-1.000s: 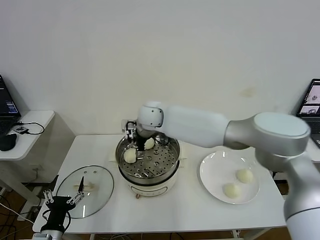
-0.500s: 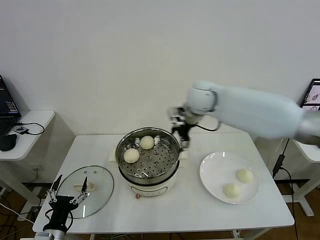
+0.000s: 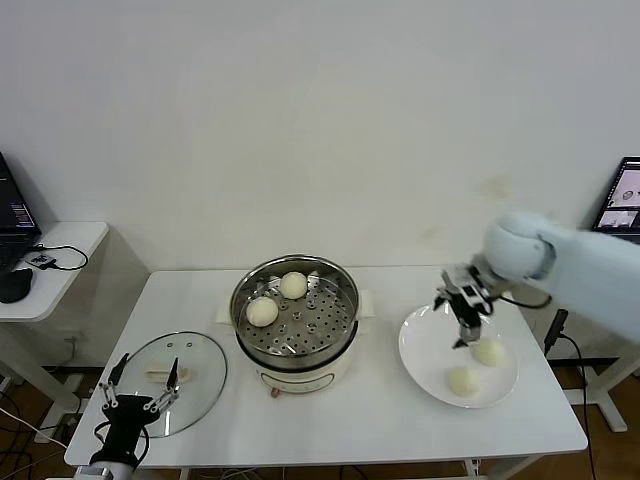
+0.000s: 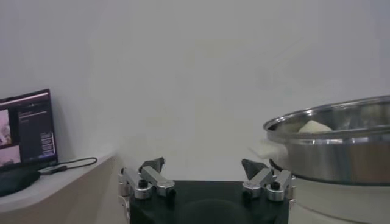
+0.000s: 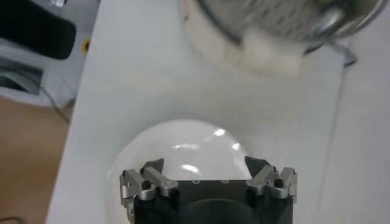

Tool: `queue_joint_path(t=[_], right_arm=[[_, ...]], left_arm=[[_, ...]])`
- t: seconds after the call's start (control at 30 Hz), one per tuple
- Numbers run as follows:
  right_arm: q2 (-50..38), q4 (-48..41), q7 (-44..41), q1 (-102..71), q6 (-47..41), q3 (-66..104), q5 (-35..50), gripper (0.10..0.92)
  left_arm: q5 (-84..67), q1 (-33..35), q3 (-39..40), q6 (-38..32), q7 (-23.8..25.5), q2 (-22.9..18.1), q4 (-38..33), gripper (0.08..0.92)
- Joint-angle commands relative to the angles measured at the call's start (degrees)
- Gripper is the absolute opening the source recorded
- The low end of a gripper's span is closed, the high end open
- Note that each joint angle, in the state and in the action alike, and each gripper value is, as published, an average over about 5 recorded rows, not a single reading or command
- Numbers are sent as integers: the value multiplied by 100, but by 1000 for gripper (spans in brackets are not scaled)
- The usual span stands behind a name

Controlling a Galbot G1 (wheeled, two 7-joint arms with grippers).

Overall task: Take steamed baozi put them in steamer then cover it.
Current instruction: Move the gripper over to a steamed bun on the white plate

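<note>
The steel steamer (image 3: 297,335) stands mid-table with two baozi on its perforated tray, one at the back (image 3: 293,285) and one to the left (image 3: 262,311). Two more baozi (image 3: 489,352) (image 3: 464,381) lie on the white plate (image 3: 425,345). My right gripper (image 3: 462,308) hangs open and empty over the plate's back part, just left of the nearer-back bun; its wrist view shows the plate (image 5: 183,143) under the open jaws (image 5: 204,173). The glass cover (image 3: 195,362) lies flat at front left. My left gripper (image 3: 140,398) waits open at its front edge.
A side table with a laptop (image 4: 24,125) and cables stands left of the work table. In the left wrist view the steamer's wall (image 4: 341,149) rises close beside the left gripper (image 4: 204,173). Another screen (image 3: 625,195) sits at the far right.
My right arm has swung from inside the steamer, past its right rim, over to the plate, with the gripper open and empty. The left gripper has barely shifted by the cover.
</note>
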Motion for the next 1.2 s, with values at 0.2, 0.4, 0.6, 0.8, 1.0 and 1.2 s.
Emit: queue_joint_path(t=[0.2,0.4,0.6,0.8,1.0,1.2], right_arm=[[-765,58,220,-2400,159,1601,-911,823],[-535,-182,412,-2965,173,2070,-970,823],[-318,-418,491,-3081,189,2179,-1081,816],[-182,-623,518,-3126,218,2195,-1159,793],[-39,-687,592,-3160,217,2285,-1240,730],[6,-736,607,-3213,183,2282,-1254,684]], left_arm=[[49,5,19,31,7,-39,-1,823],[59,35,3,33,8,-51,-10,823],[53,60,-37,24,8,-68,-4,823],[50,74,-56,9,7,-85,7,823],[62,65,-39,5,8,-108,23,823],[59,68,-46,4,8,-110,25,823]])
